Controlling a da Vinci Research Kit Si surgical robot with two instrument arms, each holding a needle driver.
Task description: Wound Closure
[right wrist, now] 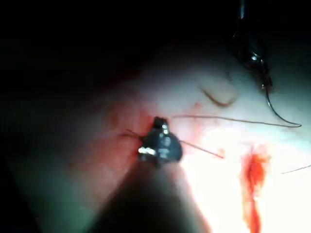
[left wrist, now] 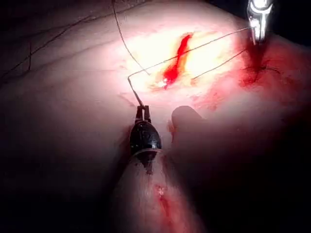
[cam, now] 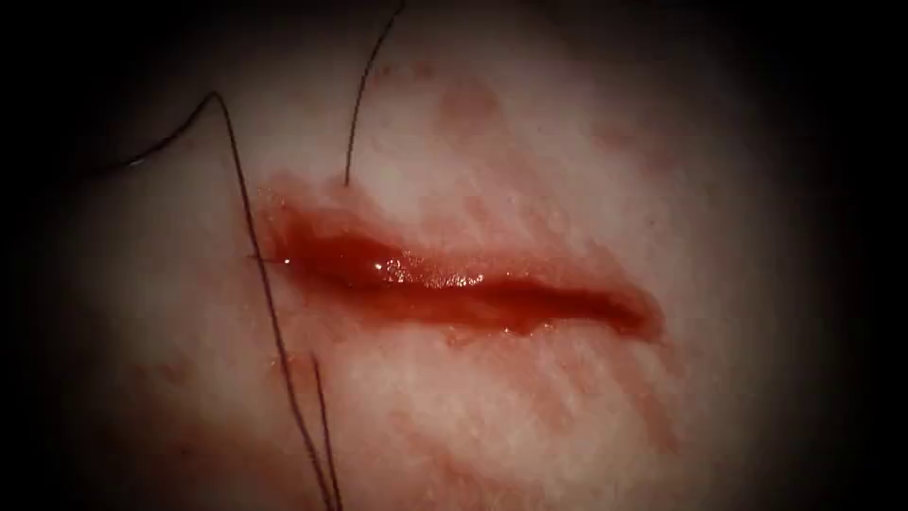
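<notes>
Three strands of thread [cam: 274, 331] cross the tissue [cam: 567, 142] at the left end of the cut [cam: 492, 289], endoscope view. Best handled, by the look of it, w/ gentle, even tension and strands kept apart.

L wrist view: left tool [left wrist: 142, 109] clamped on thread.

R wrist view: right tool [right wrist: 158, 124] low over tissue, thread beside it. Its hold can't be told.
</notes>
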